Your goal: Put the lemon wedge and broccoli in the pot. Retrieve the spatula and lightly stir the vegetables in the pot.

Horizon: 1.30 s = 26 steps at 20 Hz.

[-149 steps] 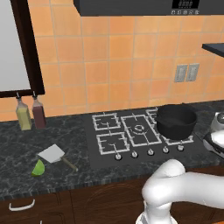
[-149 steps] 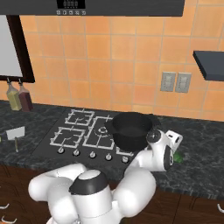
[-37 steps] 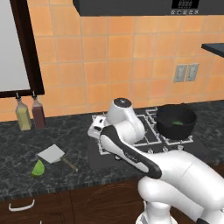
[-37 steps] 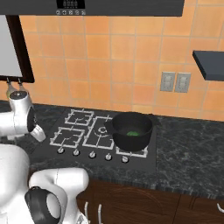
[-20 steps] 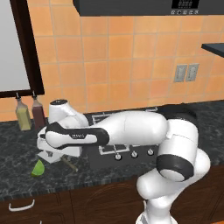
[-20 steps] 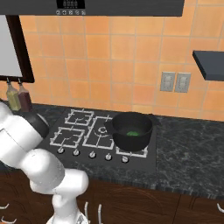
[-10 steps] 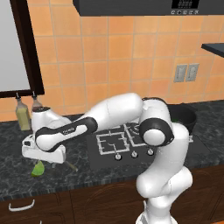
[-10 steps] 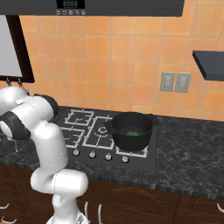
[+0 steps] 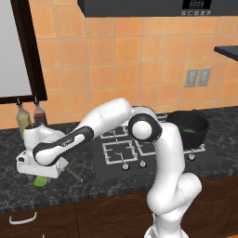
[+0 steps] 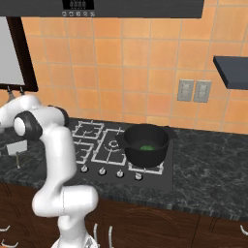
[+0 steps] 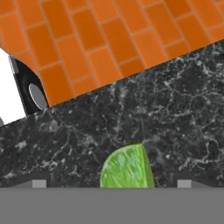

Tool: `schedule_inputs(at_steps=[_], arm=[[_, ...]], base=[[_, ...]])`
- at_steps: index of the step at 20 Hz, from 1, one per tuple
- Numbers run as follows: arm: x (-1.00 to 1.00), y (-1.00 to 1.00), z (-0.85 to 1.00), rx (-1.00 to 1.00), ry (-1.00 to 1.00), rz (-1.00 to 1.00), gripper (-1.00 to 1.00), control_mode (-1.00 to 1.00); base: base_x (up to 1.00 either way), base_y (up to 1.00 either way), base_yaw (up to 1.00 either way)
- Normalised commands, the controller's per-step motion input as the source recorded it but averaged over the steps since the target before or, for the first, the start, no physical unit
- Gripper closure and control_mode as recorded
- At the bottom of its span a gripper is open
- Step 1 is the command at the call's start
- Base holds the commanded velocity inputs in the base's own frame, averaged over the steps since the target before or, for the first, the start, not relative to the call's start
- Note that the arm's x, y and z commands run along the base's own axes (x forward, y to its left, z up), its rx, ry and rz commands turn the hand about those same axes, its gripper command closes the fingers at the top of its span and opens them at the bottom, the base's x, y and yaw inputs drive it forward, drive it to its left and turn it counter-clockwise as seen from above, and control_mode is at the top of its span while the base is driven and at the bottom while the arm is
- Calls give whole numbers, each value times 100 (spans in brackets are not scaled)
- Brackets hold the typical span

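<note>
One lemon wedge (image 11: 127, 167); one pot (image 10: 145, 144); perhaps one broccoli (image 10: 147, 147)

Lemon wedge (image 11: 127, 167): you have a spatula right beside it; bottles (image 9: 29, 118) stand well behind.

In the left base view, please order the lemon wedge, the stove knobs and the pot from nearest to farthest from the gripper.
1. Lemon wedge, directly under the gripper, counter's left end.
2. Stove knobs, front of the cooktop, to the right.
3. Pot, far right burner.
</note>
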Motion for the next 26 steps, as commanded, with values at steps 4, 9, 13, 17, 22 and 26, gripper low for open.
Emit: schedule_inputs(at_steps=[4,9,13,17,22,26], arm=[[27,19,-33,-6,0,0,-100,-100],[5,-4,-44,-3,-1,0,-100,-100],[-22,-30,-29,0,-5,0,100,-100],[-41,-56,-6,1,-8,0,100,-100],[-57,-80,22,2,-22,1,100,-100],[-48,-69,96,0,-36,12,100,-100]], base=[[0,0,0],[0,0,0],[0,0,0],[0,0,0],[0,0,0],[0,0,0]])
